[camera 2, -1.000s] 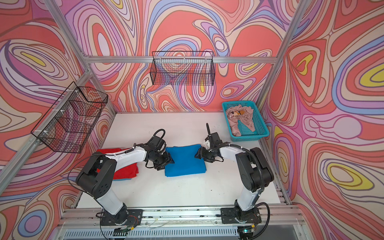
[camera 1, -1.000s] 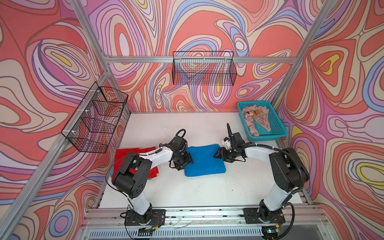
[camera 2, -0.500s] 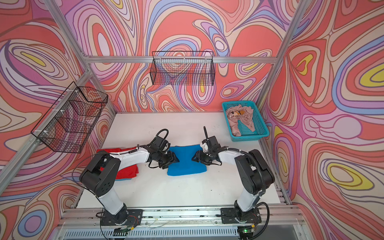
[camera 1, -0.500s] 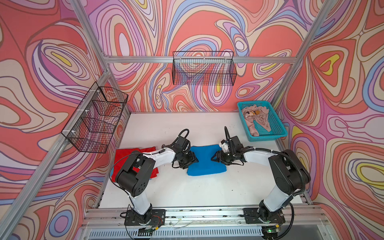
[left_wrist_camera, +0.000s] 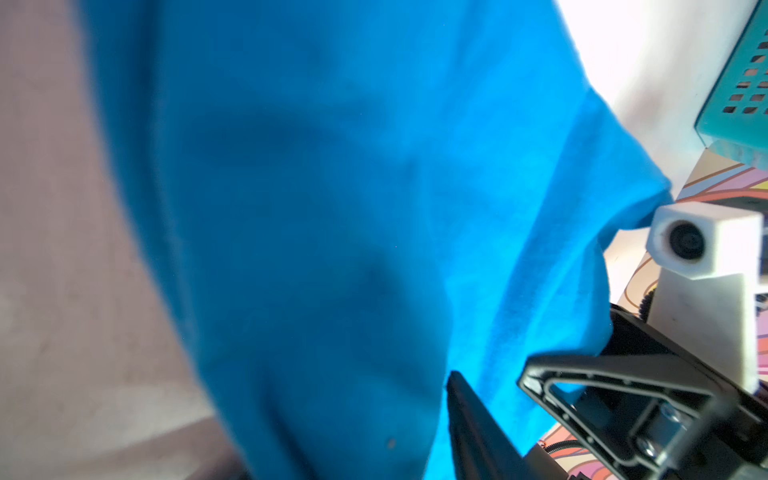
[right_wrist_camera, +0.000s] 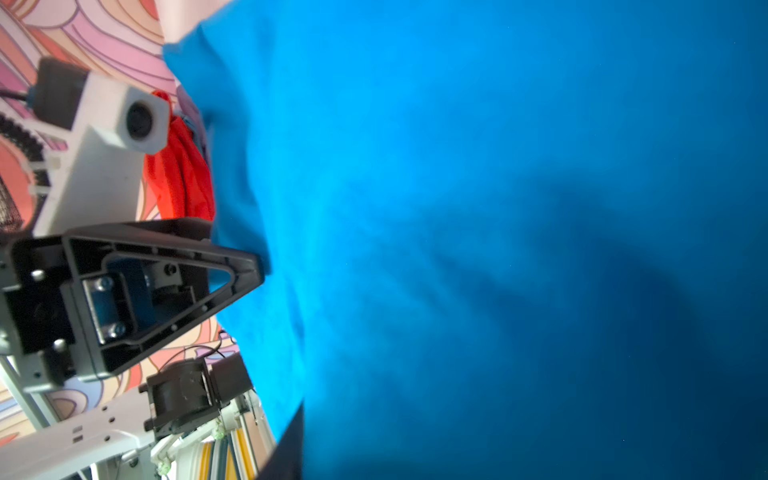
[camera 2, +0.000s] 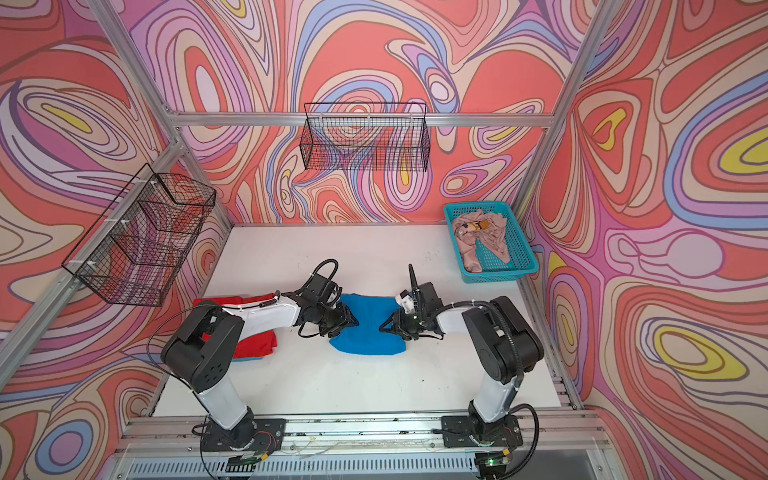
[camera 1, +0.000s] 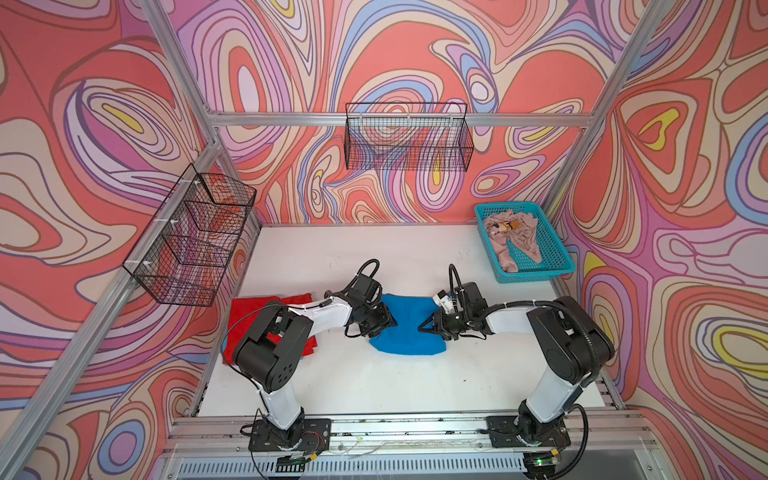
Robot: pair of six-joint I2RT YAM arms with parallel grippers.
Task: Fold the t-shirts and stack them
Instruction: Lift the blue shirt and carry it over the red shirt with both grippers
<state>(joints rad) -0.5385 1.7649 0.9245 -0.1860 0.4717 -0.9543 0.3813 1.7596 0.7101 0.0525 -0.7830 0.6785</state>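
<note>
Centrally, blue t-shirt [camera 1: 407,332] between left claw [camera 1: 388,321] and right claw [camera 1: 424,326] (edges bunched at both), whether clamped unclear.

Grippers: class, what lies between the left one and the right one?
The blue t-shirt lies between the left gripper and the right gripper; both top views show it.

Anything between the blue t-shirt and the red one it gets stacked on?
No loose object: the table between the blue t-shirt and the red t-shirt is bare. Only the left arm reaches across above the red t-shirt.
</note>
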